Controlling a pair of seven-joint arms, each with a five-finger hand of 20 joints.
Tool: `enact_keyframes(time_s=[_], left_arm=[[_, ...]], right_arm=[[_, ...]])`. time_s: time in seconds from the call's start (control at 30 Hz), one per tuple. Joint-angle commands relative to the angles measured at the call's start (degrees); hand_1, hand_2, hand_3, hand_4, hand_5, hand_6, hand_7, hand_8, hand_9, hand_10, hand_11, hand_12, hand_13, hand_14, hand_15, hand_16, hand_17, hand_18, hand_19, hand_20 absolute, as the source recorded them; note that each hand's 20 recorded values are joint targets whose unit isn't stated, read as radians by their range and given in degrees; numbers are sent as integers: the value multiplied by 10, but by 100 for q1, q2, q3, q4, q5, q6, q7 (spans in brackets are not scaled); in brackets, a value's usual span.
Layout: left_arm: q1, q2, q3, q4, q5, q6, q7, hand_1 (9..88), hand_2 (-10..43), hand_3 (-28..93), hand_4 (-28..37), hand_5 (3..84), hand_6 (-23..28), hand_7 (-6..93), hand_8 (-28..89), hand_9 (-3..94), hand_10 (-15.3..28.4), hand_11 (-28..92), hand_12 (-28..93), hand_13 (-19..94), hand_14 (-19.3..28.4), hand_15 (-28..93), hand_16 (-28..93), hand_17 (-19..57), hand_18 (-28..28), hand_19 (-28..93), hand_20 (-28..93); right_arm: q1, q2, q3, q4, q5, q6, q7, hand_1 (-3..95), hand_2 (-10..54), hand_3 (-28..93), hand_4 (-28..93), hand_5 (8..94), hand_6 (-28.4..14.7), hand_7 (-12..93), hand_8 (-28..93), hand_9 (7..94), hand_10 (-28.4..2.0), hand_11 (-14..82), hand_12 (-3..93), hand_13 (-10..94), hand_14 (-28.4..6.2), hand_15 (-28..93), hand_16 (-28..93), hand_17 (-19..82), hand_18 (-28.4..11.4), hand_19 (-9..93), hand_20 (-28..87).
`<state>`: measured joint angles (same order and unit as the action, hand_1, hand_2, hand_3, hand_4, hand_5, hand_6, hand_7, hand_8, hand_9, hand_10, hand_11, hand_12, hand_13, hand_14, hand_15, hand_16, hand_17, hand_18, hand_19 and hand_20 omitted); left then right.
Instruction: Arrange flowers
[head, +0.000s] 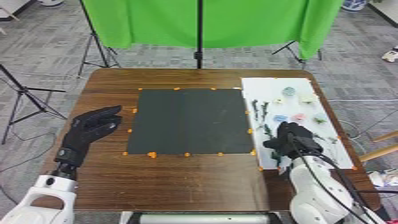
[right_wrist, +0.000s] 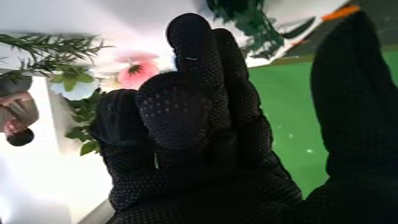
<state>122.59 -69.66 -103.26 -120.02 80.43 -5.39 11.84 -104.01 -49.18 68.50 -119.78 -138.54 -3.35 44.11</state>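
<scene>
In the head view my right hand (head: 293, 137) is over the near part of the white board (head: 266, 86), close to the blue flower (head: 280, 118) and pink flower (head: 298, 117). Green sprigs (head: 258, 110) lie along the board's left side. My left hand (head: 91, 127) rests open above the table's left side. In the right wrist view my right hand (right_wrist: 209, 145) is open, some fingers straight and others loosely bent, the thumb apart, with nothing held. Beyond the fingers are a pink flower (right_wrist: 138, 75), a white flower (right_wrist: 78, 89) and dark green foliage (right_wrist: 253, 25).
A dark mat (head: 191, 120) with orange tape pieces around its edges lies on the middle of the brown table (head: 191, 185). More pale flowers (head: 308, 98) lie farther back on the board. A green cloth (head: 160, 25) hangs behind the table.
</scene>
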Motion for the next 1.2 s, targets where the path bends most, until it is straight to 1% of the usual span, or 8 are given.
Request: enact_keyframes(time_s=[0.03,0.17,0.23,0.33,0.47,0.8,1.03,1.2], left_arm=[[67,-21,-31,-18,47,-72,-111,325,-92,621,-131,500,39,126,-51,500,143,183,148,410,198,215,18,101,144,147,243],[90,-34,-43,-33,65,-80,-123,325,-91,621,-132,500,39,126,-51,499,143,182,148,410,197,213,18,100,144,146,242],[88,-51,-51,-37,54,-106,-134,325,-91,622,-133,499,39,126,-51,499,143,182,148,409,197,212,18,100,144,145,241],[68,-46,-34,-34,66,-122,-161,326,-91,622,-134,500,40,126,-51,498,143,183,148,407,198,212,18,99,144,144,241],[77,-34,-43,-39,51,-118,-173,328,-91,621,-135,499,40,127,-51,498,143,183,148,407,197,213,18,98,145,144,241],[140,-22,-92,-83,36,-97,-218,324,-93,626,-137,500,40,128,-52,497,140,186,147,407,194,211,17,98,145,144,239],[155,133,-131,-81,0,-46,-273,323,-93,629,-139,500,40,128,-52,497,139,189,146,408,194,211,16,98,146,144,239],[233,545,-243,80,-160,141,-266,323,-93,630,-141,500,39,132,-52,497,138,191,146,410,193,213,16,97,147,146,238]], right_arm=[[65,64,-258,149,-105,-350,308,391,-95,611,-208,596,-87,358,-74,691,-172,381,324,810,-41,645,386,465,-216,924,568],[67,-9,-443,257,-155,-103,309,430,-95,625,-166,552,-95,469,-121,685,-172,490,346,834,-34,652,386,501,-204,932,579],[82,-22,-570,349,-219,201,225,492,-95,576,-133,543,-78,511,62,719,-163,499,370,863,-25,646,385,533,-194,932,589],[100,-26,-683,440,-262,660,116,571,-95,531,-84,583,-48,564,141,792,-137,477,413,921,-8,627,385,598,-179,932,605],[108,-11,-600,420,-113,811,109,594,-95,558,-64,641,-33,568,142,846,-120,487,375,937,4,671,323,659,-159,932,603],[120,159,-40,-151,570,1207,100,595,-95,569,-47,667,-41,547,149,864,-114,476,373,937,6,692,282,684,-145,932,582],[349,211,134,-555,1112,1613,-62,592,-95,576,-40,673,-43,543,154,870,-114,470,377,937,7,699,271,690,-145,932,586],[966,104,-309,-519,1737,1972,-252,591,-95,576,-37,676,-44,543,154,871,-113,470,375,937,7,703,265,696,-142,932,588]])
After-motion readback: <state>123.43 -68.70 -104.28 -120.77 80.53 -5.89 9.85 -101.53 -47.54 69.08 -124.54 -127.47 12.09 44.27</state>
